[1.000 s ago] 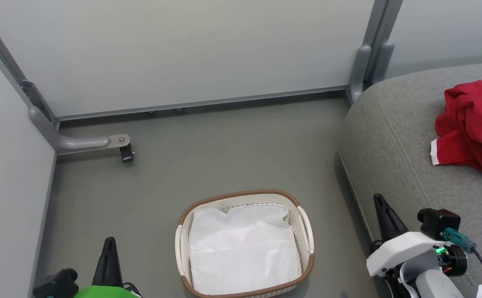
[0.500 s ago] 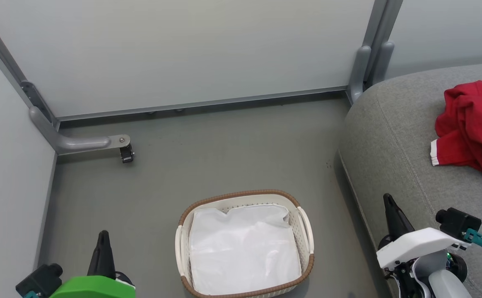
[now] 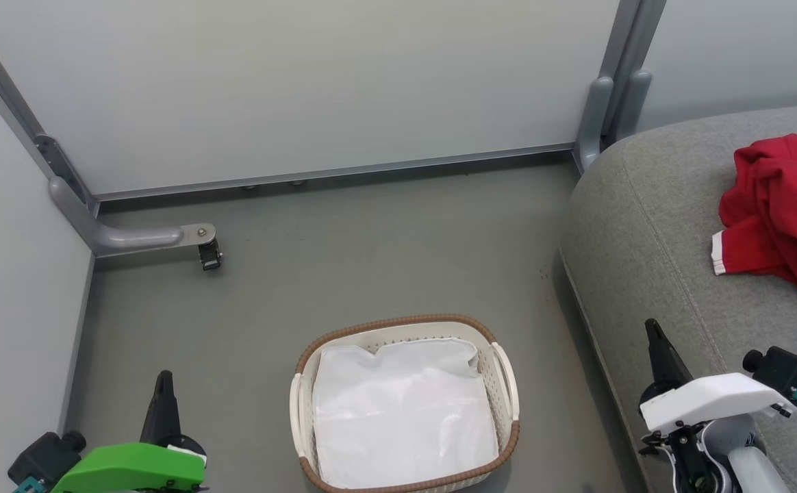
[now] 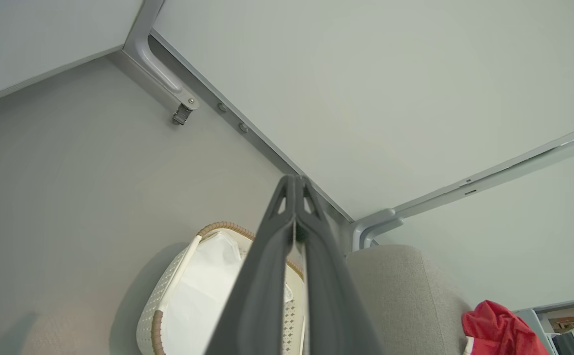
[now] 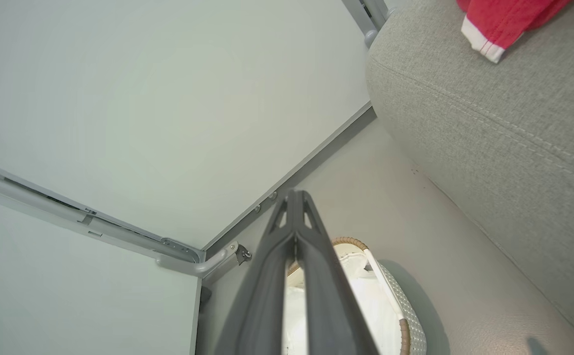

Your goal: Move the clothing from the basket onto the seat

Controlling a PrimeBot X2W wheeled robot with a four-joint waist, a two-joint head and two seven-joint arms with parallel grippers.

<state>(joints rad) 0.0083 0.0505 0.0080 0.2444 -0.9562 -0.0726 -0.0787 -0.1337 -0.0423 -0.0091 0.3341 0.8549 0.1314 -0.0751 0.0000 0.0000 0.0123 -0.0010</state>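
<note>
The red clothing (image 3: 785,205) with a white cuff lies crumpled on the grey seat (image 3: 652,226) at the right; its edge also shows in the left wrist view (image 4: 499,333) and the right wrist view (image 5: 499,19). On the floor stands the white basket (image 3: 504,373) with a brown rim, holding just a white liner sheet (image 3: 402,411). My left gripper (image 3: 163,378) is shut and empty at the lower left, left of the basket. My right gripper (image 3: 652,327) is shut and empty at the lower right, over the seat's front edge.
Pale partition walls with grey metal frames enclose the grey floor at the back and left. A grey bracket foot with a small castor (image 3: 208,255) juts out at the back left. A double grey post (image 3: 611,103) stands at the back beside the seat.
Both arms have shifted only slightly in the head view; the left moved up and left, the right to the right. Basket and clothing stayed put.
</note>
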